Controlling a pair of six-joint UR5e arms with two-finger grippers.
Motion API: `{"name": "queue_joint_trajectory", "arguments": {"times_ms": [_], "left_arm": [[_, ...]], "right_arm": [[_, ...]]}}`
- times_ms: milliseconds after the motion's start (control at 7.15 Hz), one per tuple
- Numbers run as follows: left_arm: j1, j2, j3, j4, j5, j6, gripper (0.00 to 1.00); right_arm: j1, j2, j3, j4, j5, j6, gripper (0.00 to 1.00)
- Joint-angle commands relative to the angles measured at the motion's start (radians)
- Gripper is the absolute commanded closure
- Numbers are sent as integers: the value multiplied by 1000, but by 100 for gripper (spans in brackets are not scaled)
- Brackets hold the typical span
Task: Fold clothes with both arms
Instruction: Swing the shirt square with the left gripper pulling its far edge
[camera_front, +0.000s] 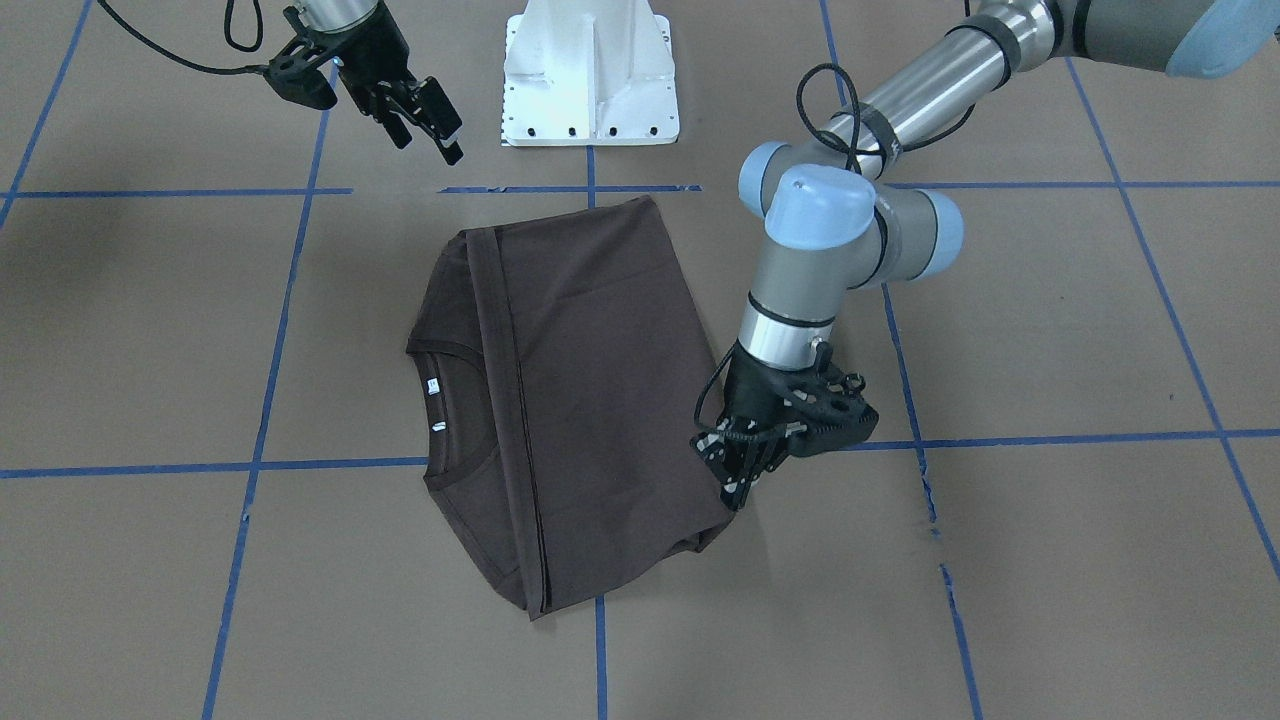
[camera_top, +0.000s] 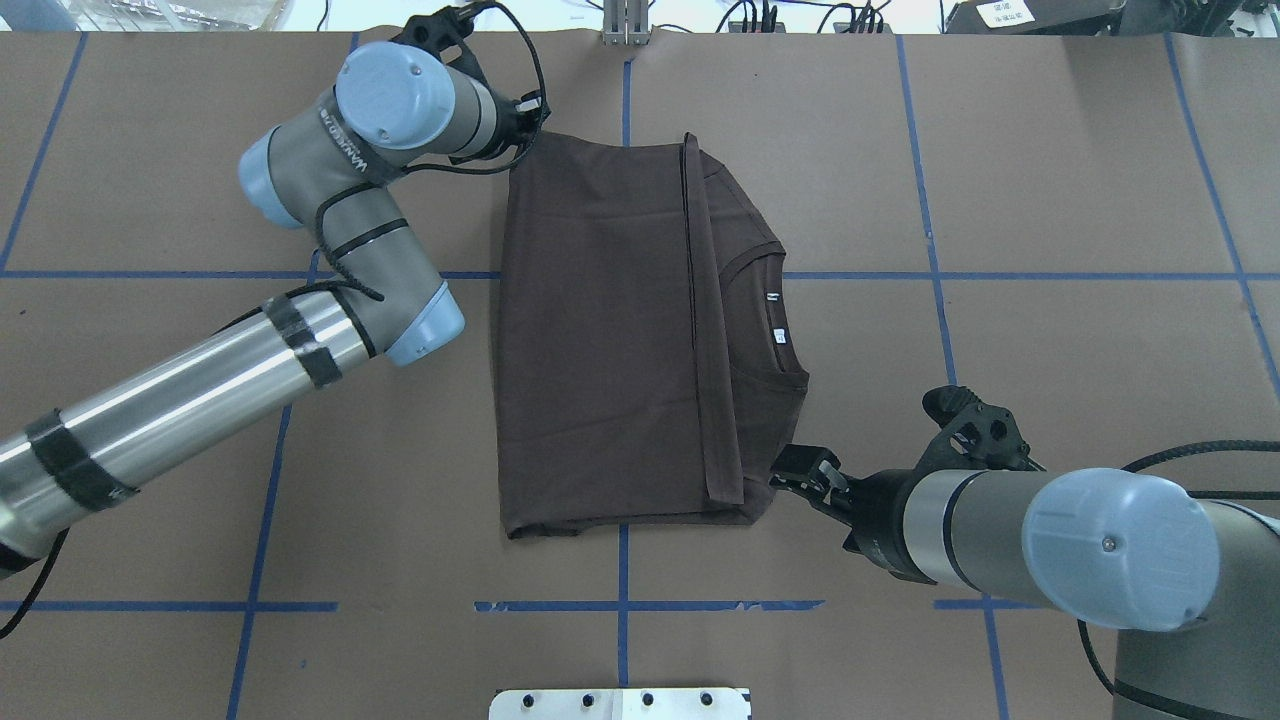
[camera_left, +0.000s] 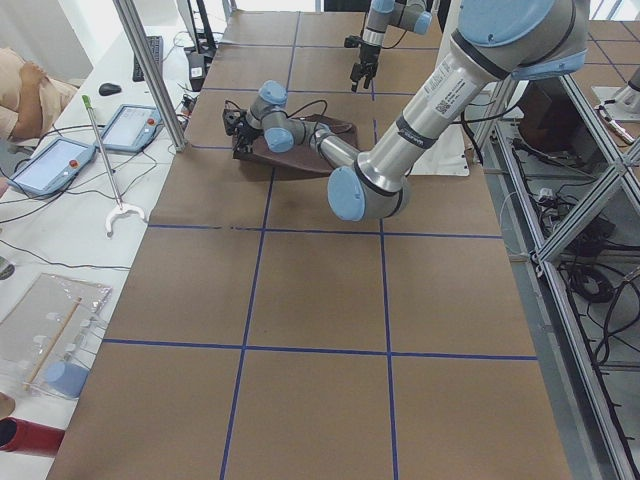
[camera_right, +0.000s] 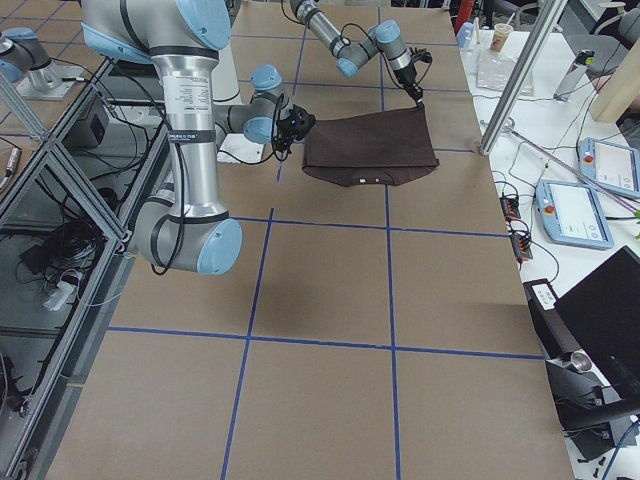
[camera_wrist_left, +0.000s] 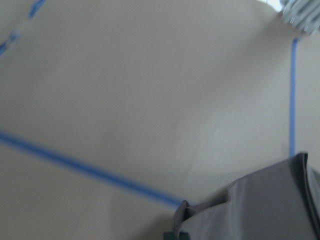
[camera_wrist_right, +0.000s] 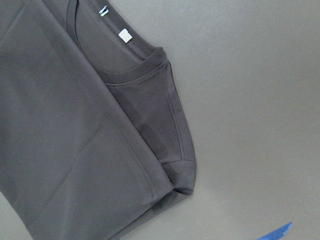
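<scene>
The dark brown-grey T-shirt (camera_front: 590, 400) lies folded lengthwise on the brown table, with its ribbed collar (camera_front: 455, 410) and white neck labels showing on one side. It also shows in the overhead view (camera_top: 600, 350). My left gripper (camera_front: 722, 470) points down at the shirt's far corner, low over the table, jaws closed, holding it. The left wrist view shows that corner (camera_wrist_left: 260, 210) pinched and lifted. My right gripper (camera_front: 428, 140) is open and empty, raised and apart from the shirt's near collar-side corner (camera_wrist_right: 180, 175). In the overhead view the right gripper (camera_top: 800, 475) is just beside that corner.
The white pedestal base (camera_front: 590, 80) stands at the robot's edge behind the shirt. Blue tape lines (camera_front: 260, 465) grid the brown table. Tablets (camera_left: 55, 165) and a metal pole (camera_left: 150, 70) stand along the operators' side beyond the table's far edge.
</scene>
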Motion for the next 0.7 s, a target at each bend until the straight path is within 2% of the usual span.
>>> {"name": "queue_joint_trajectory", "arguments": {"times_ms": [0, 140, 280, 420, 560], "left_arm": [[-15, -60, 102, -70, -8, 3, 18], [-14, 2, -4, -59, -19, -7, 10], [0, 158, -209, -68, -69, -48, 10], [0, 250, -346, -67, -150, -53, 10], [-1, 279, -384, -64, -174, -56, 10]], "right_arm": [[5, 34, -7, 1, -23, 1, 0], [6, 46, -35, -3, -34, -11, 0], [9, 86, -119, -5, -25, -28, 0], [8, 171, -209, -28, -23, -113, 0], [-1, 269, -265, -145, -22, -209, 0]]}}
